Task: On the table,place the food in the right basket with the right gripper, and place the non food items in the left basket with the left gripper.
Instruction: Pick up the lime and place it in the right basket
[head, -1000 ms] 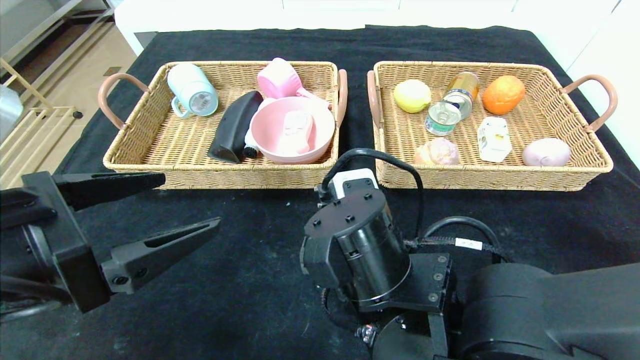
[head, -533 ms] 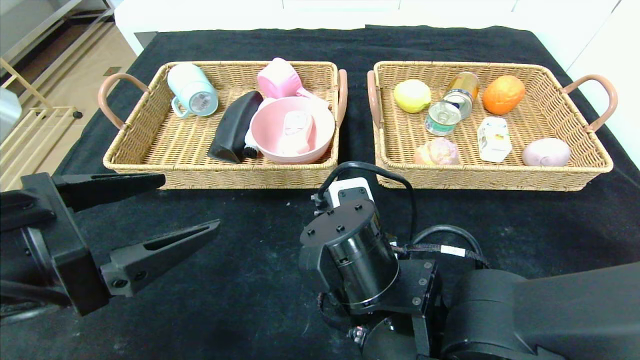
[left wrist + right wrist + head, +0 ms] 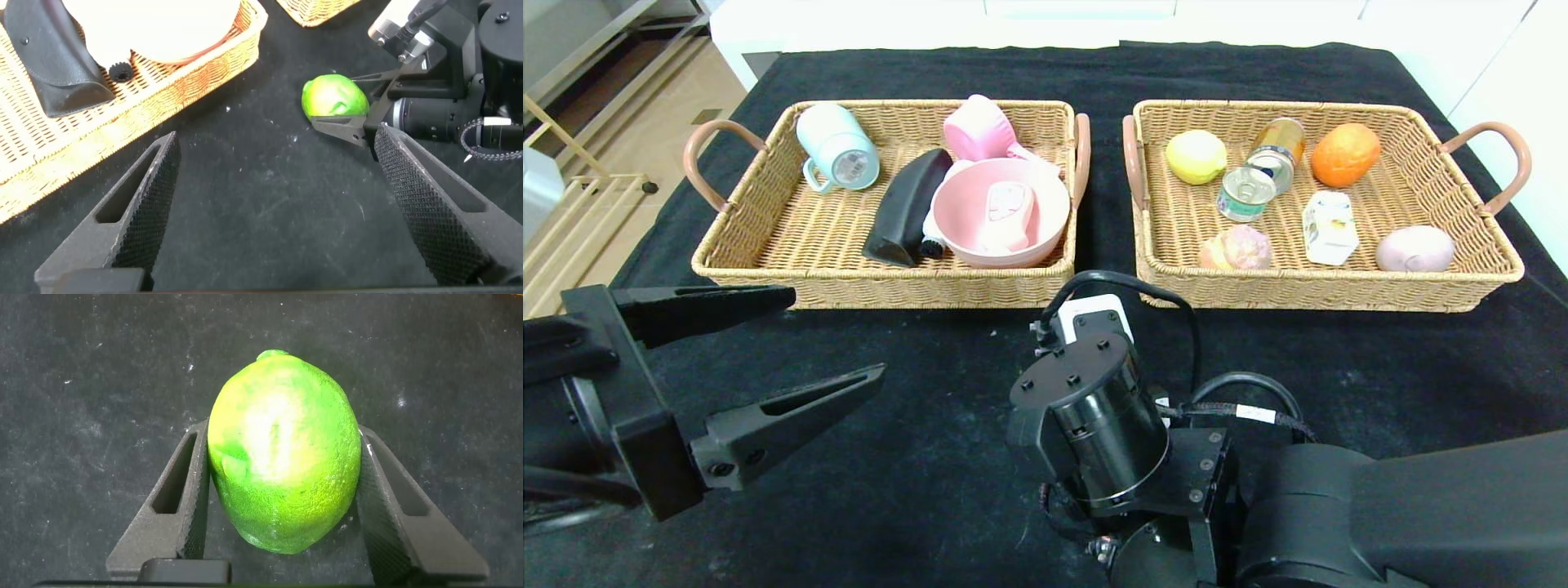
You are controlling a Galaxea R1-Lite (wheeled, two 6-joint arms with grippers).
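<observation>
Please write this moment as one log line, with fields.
right gripper: shut on green lime, above black table | left gripper: open, empty, idle near left basket | right basket: lime not in

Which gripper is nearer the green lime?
Right. The right gripper has its fingers against both sides of the green lime over the black cloth; the left gripper hangs open, apart from it, near the left basket.

An indoor test room, likely a lab: a surface [image 3: 947, 392] draped in black cloth holds two wicker baskets, with white walls behind, tan flooring and a pale wooden rack [image 3: 572, 220] beside it.
</observation>
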